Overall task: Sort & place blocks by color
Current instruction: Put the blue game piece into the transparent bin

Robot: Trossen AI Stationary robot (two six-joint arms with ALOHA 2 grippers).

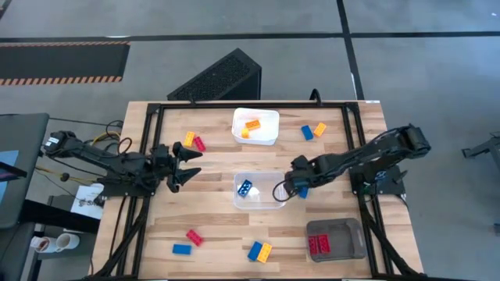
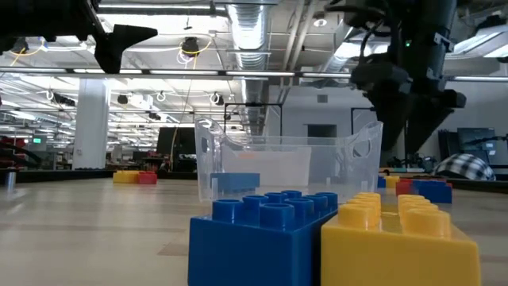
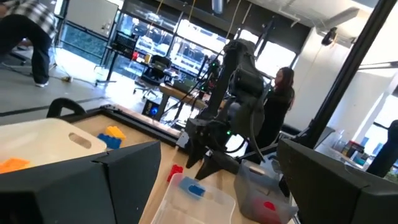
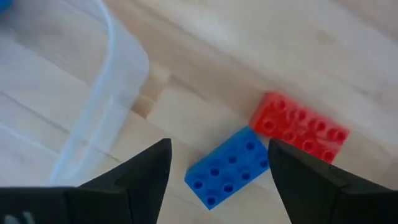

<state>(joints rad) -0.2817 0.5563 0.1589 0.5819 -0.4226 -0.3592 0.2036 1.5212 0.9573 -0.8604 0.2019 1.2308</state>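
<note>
right claw spread wide over blue brick beside clear bin; left claw spread too, hovering near bin.

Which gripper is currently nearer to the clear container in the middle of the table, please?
Right. The right gripper hangs open just beside the clear container's right edge, over a blue block. The left gripper sits open farther off, toward the table's left side.

One block inside central container

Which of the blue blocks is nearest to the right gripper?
The blue block between the open right gripper fingers, touching a red block beside the clear tray.
</note>
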